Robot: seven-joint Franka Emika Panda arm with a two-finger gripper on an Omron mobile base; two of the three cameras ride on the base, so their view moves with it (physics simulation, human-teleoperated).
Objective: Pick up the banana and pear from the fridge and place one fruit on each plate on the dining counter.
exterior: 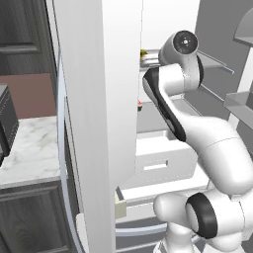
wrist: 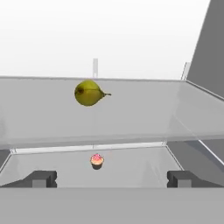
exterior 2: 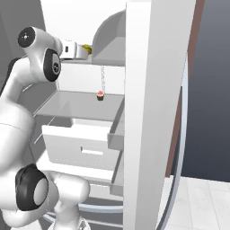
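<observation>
Reaching into the fridge (exterior 2: 148, 112), I keep the pincer (wrist: 111, 178) released — the pear (wrist: 89, 92) lies upper left of centre on the glass shelf (wrist: 131, 113); I should rise, centre it, then advance.

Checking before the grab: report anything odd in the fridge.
Nothing stands out. The pear lies on its side on the upper fridge shelf; a cupcake stands upright on the shelf below. The open gripper faces them.

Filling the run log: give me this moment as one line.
phase: reaching into fridge | gripper: open, empty | target: pear on upper shelf, ahead, untouched | below: cupcake
</observation>
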